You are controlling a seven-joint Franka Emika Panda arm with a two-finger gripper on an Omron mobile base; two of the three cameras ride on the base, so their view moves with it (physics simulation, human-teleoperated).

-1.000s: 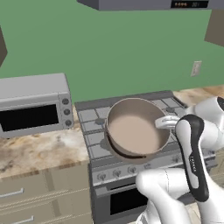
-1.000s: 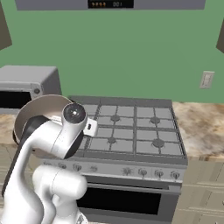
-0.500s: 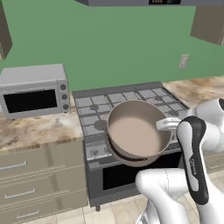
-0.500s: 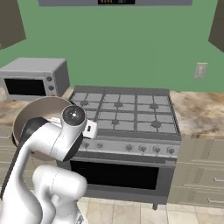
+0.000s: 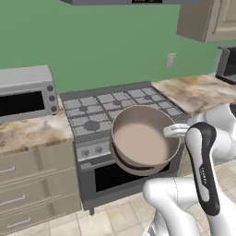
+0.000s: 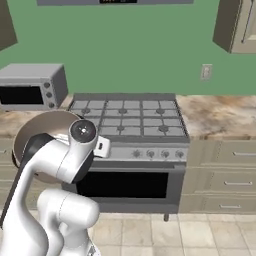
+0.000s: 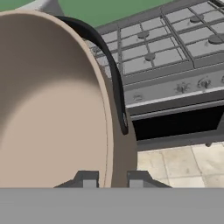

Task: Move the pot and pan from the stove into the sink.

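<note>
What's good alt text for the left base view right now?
A white robot arm's gripper holds a wide tan pot by its rim in the air, in front of a grey gas stove. A toaster oven sits on the counter to the stove's left, against a green wall.

The pot (image 7: 52,100) runs off the hand view's left edge; in the right base view the white arm hides most of it, and the toaster oven (image 6: 30,85) is cropped at left.
</note>
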